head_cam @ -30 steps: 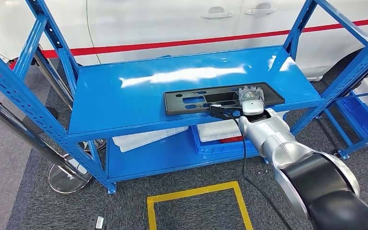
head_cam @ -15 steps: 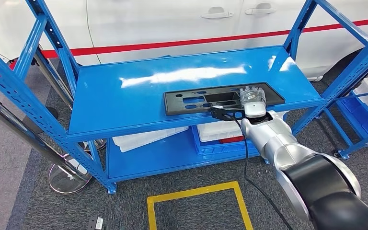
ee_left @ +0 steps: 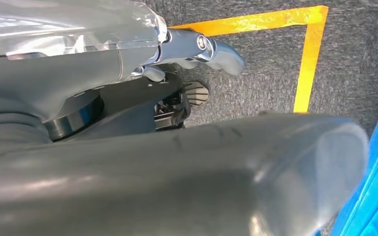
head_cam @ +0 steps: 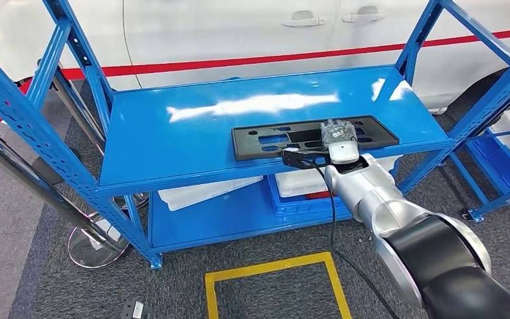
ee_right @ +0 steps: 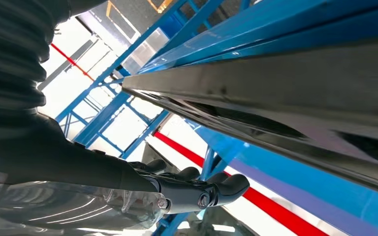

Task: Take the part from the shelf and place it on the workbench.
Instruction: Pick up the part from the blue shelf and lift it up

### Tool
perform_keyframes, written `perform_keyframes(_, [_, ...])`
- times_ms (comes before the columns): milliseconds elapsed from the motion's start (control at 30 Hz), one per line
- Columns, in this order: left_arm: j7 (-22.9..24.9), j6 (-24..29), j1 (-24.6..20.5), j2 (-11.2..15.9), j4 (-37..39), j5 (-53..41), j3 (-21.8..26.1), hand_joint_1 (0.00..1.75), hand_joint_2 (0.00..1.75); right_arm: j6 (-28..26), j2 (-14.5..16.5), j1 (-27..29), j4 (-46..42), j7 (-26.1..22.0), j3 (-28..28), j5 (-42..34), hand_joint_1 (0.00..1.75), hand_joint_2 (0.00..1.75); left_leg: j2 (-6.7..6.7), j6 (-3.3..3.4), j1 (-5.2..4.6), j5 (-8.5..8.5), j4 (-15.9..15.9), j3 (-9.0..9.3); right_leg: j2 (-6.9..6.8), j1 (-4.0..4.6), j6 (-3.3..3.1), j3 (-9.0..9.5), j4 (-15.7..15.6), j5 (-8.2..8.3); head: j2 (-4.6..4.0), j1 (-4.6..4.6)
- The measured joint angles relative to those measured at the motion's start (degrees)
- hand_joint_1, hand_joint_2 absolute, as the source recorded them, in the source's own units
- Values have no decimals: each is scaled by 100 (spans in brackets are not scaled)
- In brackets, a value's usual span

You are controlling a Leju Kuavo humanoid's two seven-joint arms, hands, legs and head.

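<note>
The black part (head_cam: 313, 138) lies flat at the near right of the blue shelf (head_cam: 172, 146). The right robot hand (head_cam: 337, 133) rests over its near edge; whether it is grasping cannot be told.

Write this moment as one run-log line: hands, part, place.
right hand: on black part, grip unclear | part: flat on blue shelf, near front edge | left hand: hanging over floor, holds nothing

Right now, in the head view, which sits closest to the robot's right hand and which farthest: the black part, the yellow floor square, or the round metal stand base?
From the right hand:
1. Black part, right under it on the shelf.
2. Yellow floor square, on the carpet below the shelf.
3. Round metal stand base, far off at the shelf's left corner.
</note>
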Motion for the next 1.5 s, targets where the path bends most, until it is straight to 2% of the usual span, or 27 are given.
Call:
perform_keyframes(100, [33, -77, 2, 0, 0, 29, 8, 0, 0, 2, 2, 1, -1, 0, -25, 15, 0, 175, -3, 11, -9, -7, 7, -3, -4, -1, 2, 10, -16, 3, 0, 0])
perform_keyframes(133, [20, -128, 2, 0, 0, 39, 10, 0, 0, 2, 2, 1, -1, 0, -32, 21, 0, 175, -2, 22, -17, -14, 14, -6, -6, -5, 26, 14, -25, 7, 0, 0])
perform_keyframes(267, [-24, -192, 1, 0, -1, 68, 19, 0, 0, 2, 3, 11, -1, 0, -43, 34, 0, 175, 0, 75, -45, -45, 49, -19, -11, -36, 224, 23, -49, 16, 0, 0])
perform_keyframes(400, [21, -102, -1, 2, -1, 56, 20, 0, 0, 7, 3, 16, -3, 1, -58, 47, 0, 175, 2, 139, -44, -37, 19, 0, -14, -53, 323, 24, 16, 36, 0, 1])
perform_keyframes(467, [45, -100, -6, 2, -1, 55, 20, 0, 0, 8, 4, 8, -5, 0, -69, 54, 0, 175, 6, 190, -25, -59, -20, 44, -20, -45, 315, -136, 316, -120, 0, 1])
perform_keyframes(567, [72, -88, -15, 1, -2, 38, 20, 0, 0, 13, 5, 24, -7, -2, -105, 69, 0, 175, 14, 239, -42, -142, -33, 99, -22, -15, 275, -738, 1412, -579, 0, 1])
perform_keyframes(600, [78, -85, -8, 1, -2, 30, 20, 0, 0, 16, 2, 44, -5, -2, -118, 76, 0, 175, 16, 239, -54, -170, -32, 132, -22, -6, 255, -893, 1665, -643, 0, 2])
perform_keyframes(633, [82, -81, 3, 1, -1, 22, 20, 0, 0, 20, -2, 62, -3, -2, -128, 83, 0, 175, 16, 228, -65, -198, -30, 181, -22, 6, 225, -947, 1715, -601, 0, 2])
perform_keyframes(667, [84, -79, 13, 1, -1, 20, 21, 0, 0, 21, -4, 74, -3, -2, -136, 90, 0, 175, 14, 213, -72, -236, -28, 245, -22, 24, 186, -876, 1528, -452, 0, 1])
perform_keyframes(733, [84, -79, 21, -3, -1, 19, 22, 0, 0, 21, -4, 75, -7, -7, -142, 100, 0, 175, 18, 176, -77, -333, -32, 388, -36, 82, 93, -499, 723, -20, 0, 2])
perform_keyframes(767, [83, -79, 14, -7, -1, 19, 22, 0, 0, 23, -3, 63, -8, -11, -143, 104, 0, 175, 22, 152, -76, -378, -44, 442, -50, 121, 52, -328, 358, 90, 0, 2])
perform_keyframes(800, [83, -75, 3, -10, -2, 19, 22, 0, 0, 27, -1, 50, -10, -15, -145, 107, 0, 175, 26, 121, -69, -412, -74, 479, -60, 160, 15, -218, 120, 128, 0, 2])
perform_keyframes(867, [80, -62, -9, -14, -2, 19, 22, 0, 0, 34, 2, 29, -16, -18, -152, 110, 0, 175, 34, 47, -57, -392, -82, 539, -59, 201, -63, -119, -57, 43, 0, 1])
perform_keyframes(933, [74, -41, -4, -15, -2, 18, 22, 0, 0, 37, 7, 28, -31, -17, -162, 111, 0, 175, 36, -17, -54, -292, 154, 489, -51, 176, -138, 46, -131, 34, -1, 0])
perform_keyframes(1000, [48, 19, -7, -15, -2, 15, 22, 0, 0, 41, 13, 20, -42, -17, -170, 120, 0, 175, 28, -74, -39, -235, 759, 158, -58, 146, -179, 235, -161, -19, -2, -1])
perform_keyframes(1033, [25, 57, -6, -14, -2, 14, 22, 0, 0, 47, 19, 18, -42, -20, -174, 126, 0, 175, 25, -106, -17, -310, 1103, -76, -56, 141, -188, 312, -168, -80, -2, 0])
perform_keyframes(1067, [3, 92, -2, -13, -2, 12, 22, 0, 0, 56, 27, 22, -42, -24, -178, 132, 0, 175, 26, -144, 9, -479, 1360, -309, -44, 135, -191, 380, -170, -146, -2, -1])
perform_keyframes(1100, [-17, 112, 4, -10, -2, 13, 22, 0, 0, 67, 37, 31, -41, -27, -184, 138, 0, 175, 27, -181, 38, -683, 1490, -497, -29, 127, -180, 450, -168, -214, -2, -2])
perform_keyframes(1133, [-34, 121, 11, -8, -2, 13, 22, 0, 0, 77, 45, 40, -40, -31, -189, 141, 0, 175, 28, -214, 67, -835, 1477, -619, -15, 116, -165, 525, -162, -285, -2, -2])
perform_keyframes(1167, [-48, 125, 15, -7, -2, 13, 22, 0, 0, 85, 49, 45, -40, -31, -193, 144, 0, 175, 30, -242, 95, -844, 1315, -666, -4, 102, -144, 605, -151, -359, -2, -2])
perform_keyframes(1200, [-60, 126, 18, -5, -2, 13, 22, 0, 0, 90, 54, 47, -40, -31, -196, 146, 0, 175, 33, -264, 123, -667, 1024, -649, 1, 86, -118, 690, -134, -440, -2, -2])
perform_keyframes(1267, [-77, 126, 27, -3, -1, 13, 22, 0, 0, 93, 63, 52, -38, -30, -198, 150, 0, 175, 55, -290, 164, 56, 310, -550, 9, 66, -52, 823, -77, -614, -2, -2])
perform_keyframes(1300, [-80, 125, 28, -2, -1, 12, 22, 0, 0, 95, 67, 50, -37, -29, -200, 151, 0, 175, 65, -269, 163, 345, 87, -515, 16, 67, -11, 850, -49, -687, -2, -1])
perform_keyframes(1333, [-85, 124, 27, -2, -1, 12, 22, 0, 0, 96, 69, 49, -38, -29, -202, 151, 0, 175, 71, -231, 153, 516, -13, -510, 22, 67, 31, 854, -34, -742, -2, 1])
perform_keyframes(1433, [-115, 120, 20, 2, -2, 12, 23, 0, 0, 92, 68, 51, -47, -29, -214, 152, 0, 175, 62, -77, 111, 524, -11, -491, 19, 35, 152, 867, -34, -845, -1, 3])
perform_keyframes(1467, [-124, 120, 17, 2, -2, 12, 25, 0, 0, 92, 68, 51, -50, -30, -220, 152, 0, 175, 62, -33, 107, 507, -31, -464, 7, 22, 176, 828, 78, -923, -1, 3])
perform_keyframes(1500, [-128, 120, 10, 2, -2, 10, 25, 0, 0, 102, 67, 53, -51, -37, -228, 149, 0, 175, 61, 6, 108, 489, -53, -432, -3, 19, 189, 716, 317, -1045, -1, 4])
